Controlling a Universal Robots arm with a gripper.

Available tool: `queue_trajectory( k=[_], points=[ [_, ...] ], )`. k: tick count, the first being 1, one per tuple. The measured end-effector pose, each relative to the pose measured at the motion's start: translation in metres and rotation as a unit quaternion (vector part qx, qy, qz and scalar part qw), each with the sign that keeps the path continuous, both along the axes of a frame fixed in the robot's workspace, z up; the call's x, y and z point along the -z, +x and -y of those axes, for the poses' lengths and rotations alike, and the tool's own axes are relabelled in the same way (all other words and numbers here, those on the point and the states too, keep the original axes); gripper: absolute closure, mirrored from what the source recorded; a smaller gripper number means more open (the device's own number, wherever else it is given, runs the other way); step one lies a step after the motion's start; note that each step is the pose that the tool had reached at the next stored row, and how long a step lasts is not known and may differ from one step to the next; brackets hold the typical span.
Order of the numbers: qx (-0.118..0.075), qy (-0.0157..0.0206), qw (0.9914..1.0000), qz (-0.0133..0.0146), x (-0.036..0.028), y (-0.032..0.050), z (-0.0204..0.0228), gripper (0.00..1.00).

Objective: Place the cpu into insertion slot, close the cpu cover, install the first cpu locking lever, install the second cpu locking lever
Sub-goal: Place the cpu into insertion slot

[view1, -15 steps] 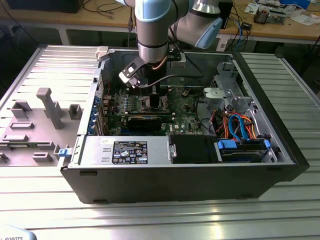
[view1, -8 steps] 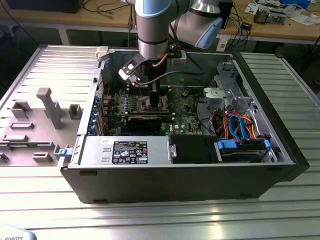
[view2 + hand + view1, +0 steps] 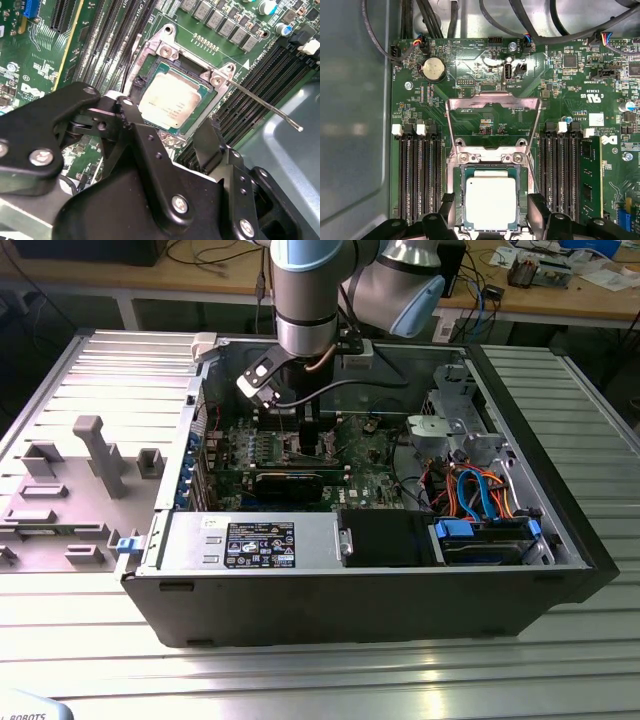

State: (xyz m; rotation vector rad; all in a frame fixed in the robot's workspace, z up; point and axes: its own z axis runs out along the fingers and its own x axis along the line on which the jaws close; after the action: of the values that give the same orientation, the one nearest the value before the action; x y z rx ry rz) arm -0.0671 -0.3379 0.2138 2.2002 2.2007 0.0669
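The cpu [image 3: 490,202], a small square chip with a silvery top, lies flat in the insertion slot [image 3: 492,159] on the green circuit board. In the second wrist view the cpu [image 3: 169,102] shows inside the slot's metal rim [image 3: 165,49]. The cpu cover [image 3: 492,101] is swung up and back from the slot, and the board shows through its window. My gripper [image 3: 491,200] hangs just above the slot, open. Its black fingers [image 3: 447,204] stand on either side of the cpu, clear of its edges. A thin metal lever [image 3: 265,104] sticks out beside the slot. In the exterior view the gripper [image 3: 305,435] reaches down into the computer case.
Long black memory slots [image 3: 420,175] flank the socket on both sides. Cables [image 3: 445,15] run along the case wall past the board's far edge. The case [image 3: 350,590] holds a power supply, a drive bay and blue and orange cables [image 3: 480,490]. A grey fixture block [image 3: 95,455] stands at the exterior view's left.
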Motion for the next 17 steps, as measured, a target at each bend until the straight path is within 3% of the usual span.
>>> queue_trajectory(
  k=[1, 3, 17],
  points=[
    [0.000, 0.0000, 1.00000, 0.0000, 0.0000, 0.0000, 0.0000, 0.34],
    [0.000, -0.0001, 1.00000, 0.0000, 0.0000, 0.0000, 0.0000, 0.47],
    [0.000, -0.0007, 1.00000, 0.0000, 0.0000, 0.0000, 0.0000, 0.47]
  ],
)
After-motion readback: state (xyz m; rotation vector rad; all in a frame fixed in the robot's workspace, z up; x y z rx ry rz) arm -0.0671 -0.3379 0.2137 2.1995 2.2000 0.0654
